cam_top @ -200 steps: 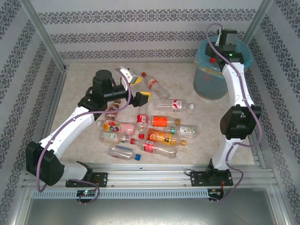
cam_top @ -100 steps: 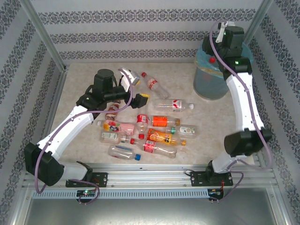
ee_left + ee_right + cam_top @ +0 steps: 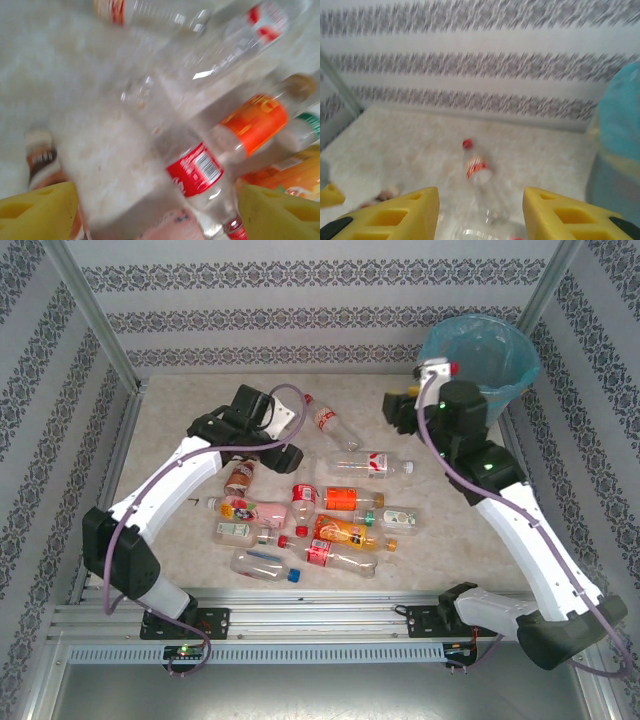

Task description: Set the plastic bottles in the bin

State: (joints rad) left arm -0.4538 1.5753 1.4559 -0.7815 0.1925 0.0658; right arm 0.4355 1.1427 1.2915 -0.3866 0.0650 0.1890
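Many plastic bottles [image 3: 345,498] | labels red, orange, green | lettering blurred

I count eleven plastic bottles [image 3: 335,555] lying on one table [image 3: 180,410], and one bin [image 3: 505,365]. Four of the bottles carry red or red-and-white labels, two carry orange, and two carry green-and-white. There is one brown bottle [image 3: 240,478], one pink bottle [image 3: 252,509], and one clear blue-capped bottle [image 3: 265,565]. A single red cap [image 3: 455,367] sits at the bin's rim, and I cannot tell whether a twelfth bottle belongs to it.
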